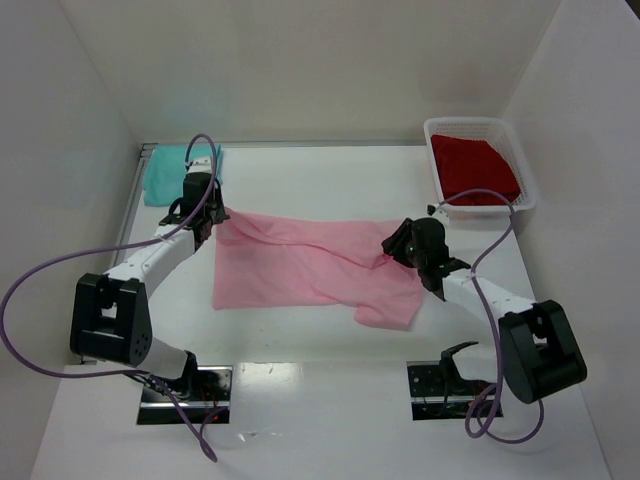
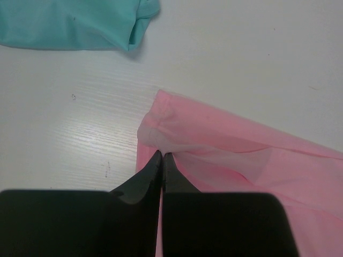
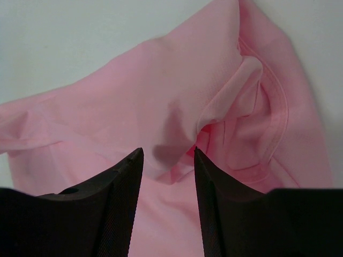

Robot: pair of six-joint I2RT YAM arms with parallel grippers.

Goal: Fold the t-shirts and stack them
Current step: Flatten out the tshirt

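White walls close in a white desk [image 1: 320, 430]. Across its middle lies the pink t-shirt [image 1: 300, 265], spread but rumpled, bunched at its right-hand end. The right end effector [image 3: 168, 152] hangs over that bunched part, toward the desk's right edge, with its jaws parted and nothing pinched between them. Farther back, toward the left edge, the left end effector [image 2: 162, 155] is clamped on a hemmed corner of the pink cloth. To fold cleanly, the right should probably take the matching edge, so both lift evenly and the cloth goes taut. The teal t-shirt [image 1: 170, 172] lies at the far left corner. The red t-shirt [image 1: 472, 165] fills a basket [image 1: 490, 207] at the far right corner.
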